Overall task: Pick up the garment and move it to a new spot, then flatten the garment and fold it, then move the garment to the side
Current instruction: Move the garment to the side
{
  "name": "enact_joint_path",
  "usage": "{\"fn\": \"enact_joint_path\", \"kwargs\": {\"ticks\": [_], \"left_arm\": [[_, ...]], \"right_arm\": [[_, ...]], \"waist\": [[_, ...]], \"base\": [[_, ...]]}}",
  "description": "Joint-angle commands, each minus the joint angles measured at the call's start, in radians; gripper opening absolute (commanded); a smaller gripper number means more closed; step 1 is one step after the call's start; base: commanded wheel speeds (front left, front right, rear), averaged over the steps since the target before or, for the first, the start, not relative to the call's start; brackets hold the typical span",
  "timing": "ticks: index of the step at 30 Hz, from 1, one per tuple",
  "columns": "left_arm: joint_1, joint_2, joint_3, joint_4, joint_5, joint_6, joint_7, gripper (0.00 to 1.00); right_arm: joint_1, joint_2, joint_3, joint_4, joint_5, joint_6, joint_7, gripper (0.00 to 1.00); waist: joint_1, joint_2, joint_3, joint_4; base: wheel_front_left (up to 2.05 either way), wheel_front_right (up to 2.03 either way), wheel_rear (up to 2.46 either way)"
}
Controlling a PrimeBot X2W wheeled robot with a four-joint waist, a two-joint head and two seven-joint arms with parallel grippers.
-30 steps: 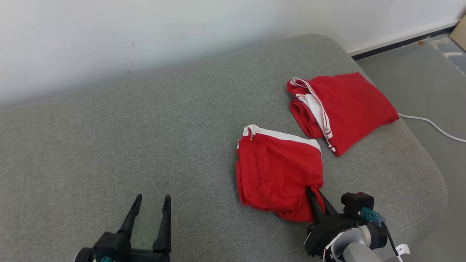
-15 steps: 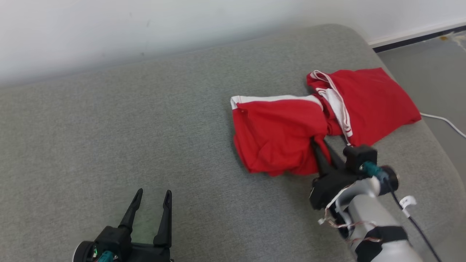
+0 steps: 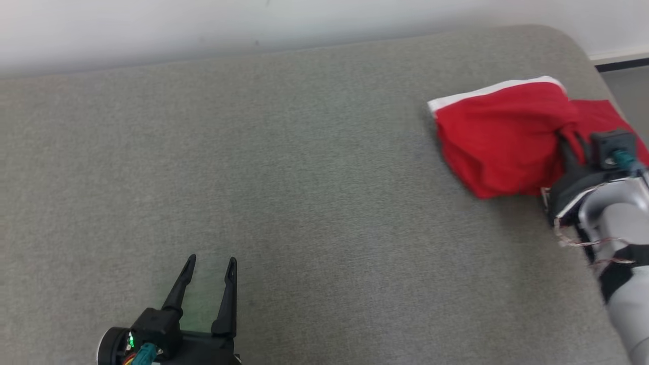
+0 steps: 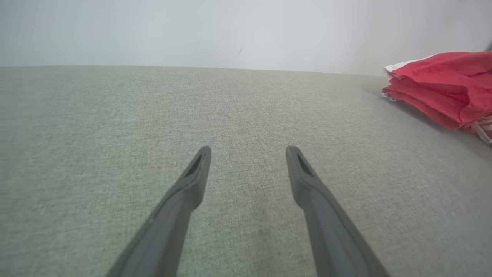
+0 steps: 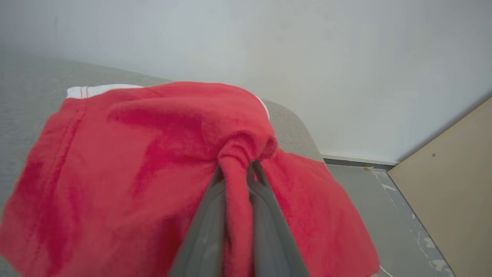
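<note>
The red garment (image 3: 499, 134), a bunched bundle with a white band along its far edge, lies at the far right of the grey cushion (image 3: 304, 177), partly over a second red garment (image 3: 603, 110). The right gripper (image 3: 569, 137) is clenched on a pinch of cloth at its near right corner. The left gripper (image 3: 209, 263) is spread and empty over the cushion's near left. A white wall (image 3: 152, 30) runs behind. Grey floor (image 5: 384, 188) and a tan board (image 5: 453, 173) lie to the right.
</note>
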Motion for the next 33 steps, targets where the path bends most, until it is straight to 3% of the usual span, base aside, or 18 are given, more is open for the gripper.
{"fn": "enact_joint_path", "kwargs": {"ticks": [1, 7, 17, 18, 20, 21, 29, 33], "left_arm": [[-0.02, 0.002, 0.004, -0.005, 0.011, -0.001, -0.003, 1.0], [-0.032, 0.002, 0.006, -0.008, 0.02, 0.0, -0.003, 1.0], [-0.026, 0.002, 0.013, -0.008, 0.022, -0.001, -0.003, 1.0], [-0.026, 0.002, 0.014, -0.008, 0.022, -0.001, -0.003, 1.0], [-0.025, 0.002, 0.015, -0.007, 0.021, -0.001, -0.003, 1.0], [-0.023, 0.002, 0.015, -0.005, 0.021, -0.001, -0.003, 1.0], [-0.003, 0.002, 0.017, 0.005, 0.008, -0.001, -0.003, 1.0], [0.012, 0.002, 0.022, 0.01, 0.002, -0.001, -0.003, 1.0]], "right_arm": [[-0.026, -0.046, -0.033, 0.03, -0.036, 0.002, 0.009, 0.0], [-0.048, -0.133, -0.151, 0.089, -0.135, 0.002, 0.035, 0.0], [0.025, -0.166, -0.412, 0.065, -0.291, 0.001, 0.061, 0.0], [0.036, -0.16, -0.441, 0.056, -0.314, 0.001, 0.065, 0.12], [0.053, -0.146, -0.504, 0.03, -0.353, 0.001, 0.058, 0.67], [0.061, -0.14, -0.536, 0.013, -0.379, 0.001, 0.054, 1.0], [0.102, -0.051, -0.71, -0.068, -0.526, 0.001, -0.017, 1.0], [0.119, -0.006, -0.707, -0.039, -0.563, 0.001, -0.035, 1.0]], "waist": [[-0.0001, -0.0001, 0.036, 0.048], [-0.0001, -0.0001, 0.055, 0.086], [-0.0001, -0.0001, 0.056, 0.099], [-0.0001, -0.0001, 0.054, 0.099], [-0.0001, -0.0001, 0.05, 0.099], [-0.0001, -0.0001, 0.046, 0.098], [-0.0001, -0.0001, 0.01, 0.099], [-0.0001, -0.0001, -0.009, 0.104]], "base": [[0.0, 0.0, 0.0], [0.0, 0.0, 0.0], [0.0, 0.0, 0.0], [0.0, 0.0, 0.0], [0.0, 0.0, 0.0], [0.0, 0.0, 0.0], [0.0, 0.0, 0.0], [0.0, 0.0, 0.0]]}}
